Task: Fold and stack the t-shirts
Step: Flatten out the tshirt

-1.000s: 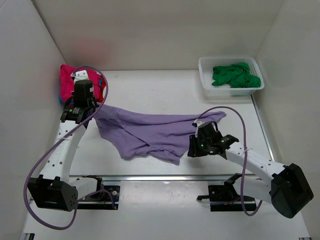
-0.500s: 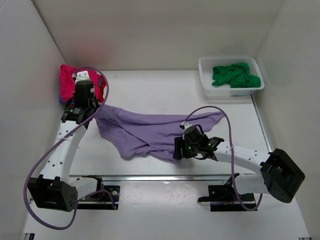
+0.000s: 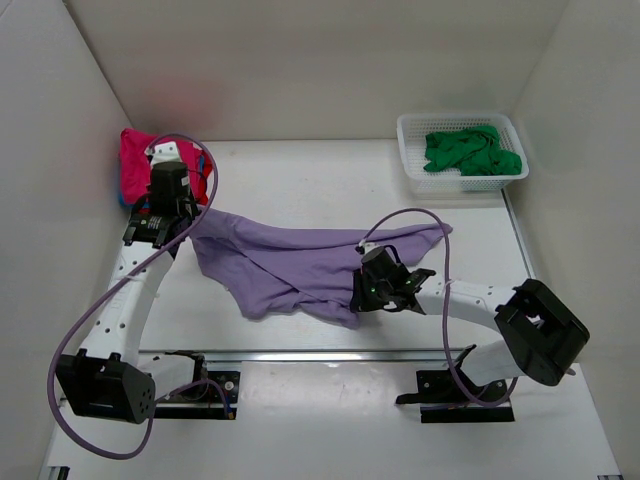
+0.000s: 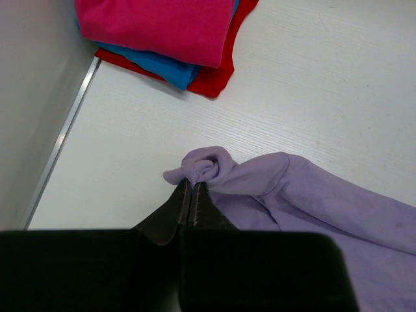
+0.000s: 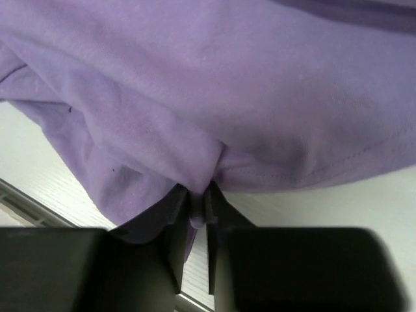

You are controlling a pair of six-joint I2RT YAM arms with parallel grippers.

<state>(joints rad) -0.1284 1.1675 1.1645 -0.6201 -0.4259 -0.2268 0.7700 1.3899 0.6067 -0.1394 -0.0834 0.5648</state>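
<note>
A lilac purple t-shirt lies crumpled across the middle of the table. My left gripper is shut on its left corner, a bunched tip at the fingertips. My right gripper is shut on the shirt's near hem at its lower right. A folded stack sits at the back left: magenta pink shirt on top, blue and red under it. A green shirt lies crumpled in the basket.
The white lattice basket stands at the back right. White walls close in the left, back and right sides. A metal rail runs along the near table edge. The right arm's purple cable arcs over the shirt.
My right gripper has moved left from beside the shirt's right end to its near hem and closed on it. The left gripper has stayed holding the left corner.
</note>
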